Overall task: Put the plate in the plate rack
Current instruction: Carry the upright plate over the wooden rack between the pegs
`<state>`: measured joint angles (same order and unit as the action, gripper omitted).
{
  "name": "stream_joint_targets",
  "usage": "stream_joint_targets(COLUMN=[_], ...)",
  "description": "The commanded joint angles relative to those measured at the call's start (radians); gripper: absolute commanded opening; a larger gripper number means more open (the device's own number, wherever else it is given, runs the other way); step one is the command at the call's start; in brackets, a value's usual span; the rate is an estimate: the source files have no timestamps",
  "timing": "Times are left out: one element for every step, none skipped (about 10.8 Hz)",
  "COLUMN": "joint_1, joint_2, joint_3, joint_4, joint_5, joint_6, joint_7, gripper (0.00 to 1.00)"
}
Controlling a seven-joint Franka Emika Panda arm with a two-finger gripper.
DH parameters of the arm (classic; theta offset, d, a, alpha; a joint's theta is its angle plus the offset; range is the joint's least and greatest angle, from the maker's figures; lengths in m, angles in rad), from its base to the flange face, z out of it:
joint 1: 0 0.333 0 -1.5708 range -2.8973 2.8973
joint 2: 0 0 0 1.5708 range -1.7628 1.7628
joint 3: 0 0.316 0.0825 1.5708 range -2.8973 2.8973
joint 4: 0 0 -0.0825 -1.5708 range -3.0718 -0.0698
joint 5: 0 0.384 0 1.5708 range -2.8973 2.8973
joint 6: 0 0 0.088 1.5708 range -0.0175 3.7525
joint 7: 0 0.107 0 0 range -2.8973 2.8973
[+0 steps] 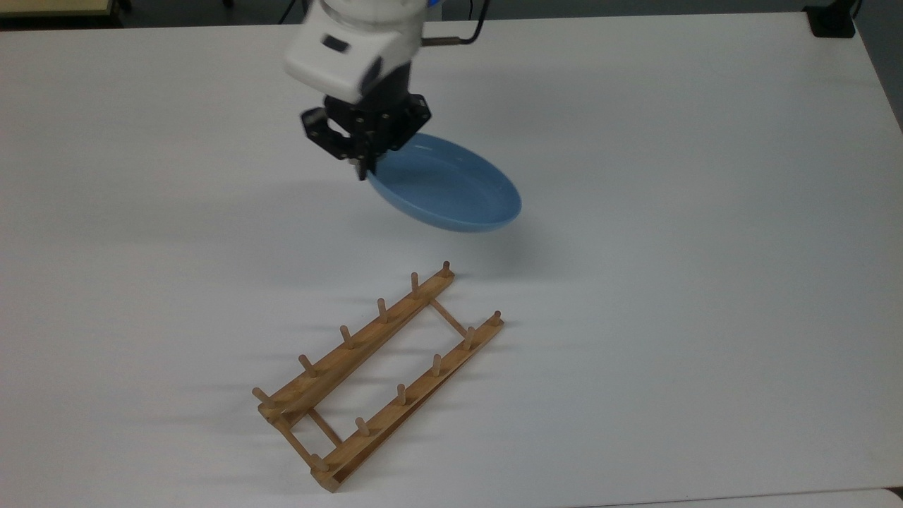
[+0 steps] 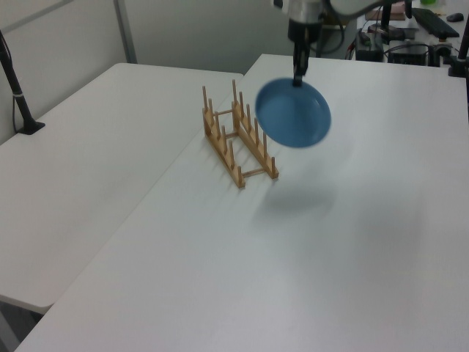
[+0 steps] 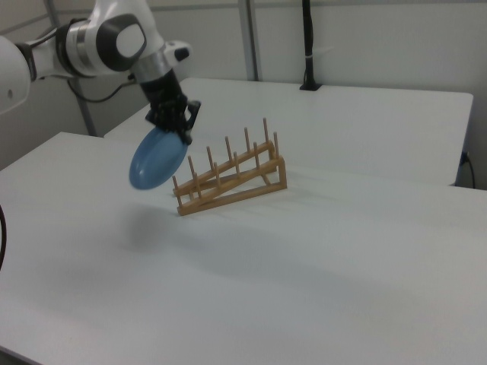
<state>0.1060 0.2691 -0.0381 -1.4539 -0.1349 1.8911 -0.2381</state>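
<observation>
Arm: white Franka arm [image 3: 99, 38] reaching in from the right view's left, wrist turned so the black gripper [image 1: 363, 166] points down and slightly toward the rack. In the left view the gripper [image 2: 297, 79] descends from the top edge, fingers vertical. In the right view the gripper [image 3: 183, 131] sits just above the plate's upper edge.

Gripper state: fingers closed on the rim of the plate [image 1: 448, 187], pinching its edge at the top view's left end.

Plate: light blue, glossy, shallow. Held clear of the table [image 1: 670, 282], tilted steeply, hanging from the pinched rim. In the left view the plate [image 2: 293, 114] shows nearly face-on, with its shadow on the table below and apart from it. In the right view the plate [image 3: 157, 160] appears edge-tilted, just beside the rack's near end on the right view's left; whether it touches the rack cannot be told there. In the top view it is apart from the rack.

Plate rack [image 1: 377, 374]: light-brown wood, two parallel rails with upright pegs, joined by thin crossbars. Rests on the table, lying diagonally in the top view. Nothing stands between its pegs. Also seen in the left view [image 2: 238, 143] and the right view [image 3: 232, 179].
</observation>
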Motion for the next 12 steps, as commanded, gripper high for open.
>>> stream_joint_targets(joint_1=[-0.042,-0.043,-0.043,-0.043,-0.043,-0.042,-0.042,-0.04,-0.037,-0.034,-0.032,-0.031], joint_2=[0.021,0.024,0.038,0.05,0.061,0.071,0.078,0.09,0.107,0.117,0.134,0.15], joint_3=[-0.009,-0.009,-0.009,-0.009,-0.012,-0.019,-0.017,-0.017,-0.017,-0.017,-0.014,-0.009], joint_4=[0.066,0.078,0.085,0.086,0.086,0.086,0.083,0.081,0.079,0.078,0.076,0.075], joint_5=[-0.044,-0.061,-0.087,-0.128,-0.161,-0.187,-0.221,-0.25,-0.291,-0.322,-0.348,-0.397], joint_6=[0.103,0.146,0.195,0.253,0.311,0.357,0.397,0.422,0.437,0.453,0.463,0.465], joint_7=[0.115,0.182,0.268,0.334,0.408,0.466,0.5,0.516,0.519,0.523,0.54,0.571], gripper=[0.0,0.0,0.0,0.0,0.0,0.0,0.0,0.0,0.0,0.0,0.0,0.0])
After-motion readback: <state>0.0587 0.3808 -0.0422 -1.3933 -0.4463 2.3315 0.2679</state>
